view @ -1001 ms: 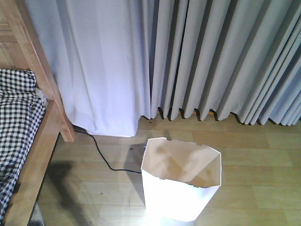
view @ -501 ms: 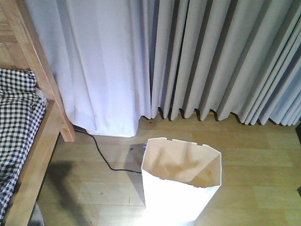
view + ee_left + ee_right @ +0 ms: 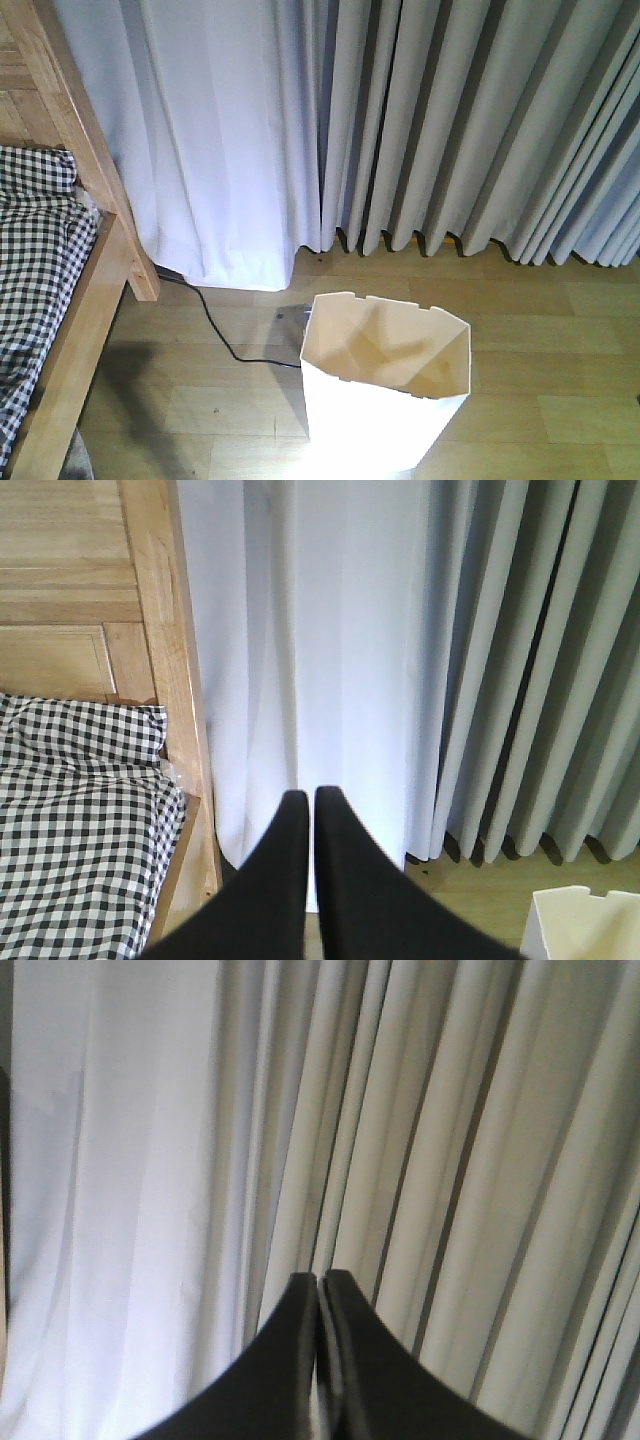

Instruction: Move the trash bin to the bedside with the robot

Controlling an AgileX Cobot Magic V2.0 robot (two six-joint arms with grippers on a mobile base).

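A wood-plank floor (image 3: 540, 350) runs back to pale grey floor-length curtains (image 3: 450, 120) that fill the far wall. Nearest the front view, the trash bin (image 3: 385, 400) stands upright on the floor at the bottom edge of the picture, right of centre, its notched rim open and the cream inside showing nothing but shadow. A loose black floor cable (image 3: 215, 325) snakes from under the curtain hem to the bin's left rear corner. Bare floor lies between the bin and the bedside (image 3: 85, 300), whose light wooden side rail runs along the left edge with checked bedding (image 3: 35, 260) above it; more bare floor spreads to the bin's right.

In the left wrist view the left gripper (image 3: 311, 805) points level toward the curtain beside the bed's corner post, its black fingers (image 3: 285, 850) drawn nearly together with only a thin slit between the tips, holding nothing; a corner of the bin shows at the lower right. In the right wrist view the right gripper (image 3: 319, 1285) faces the curtain folds, its fingers (image 3: 290, 1330) pressed together and empty
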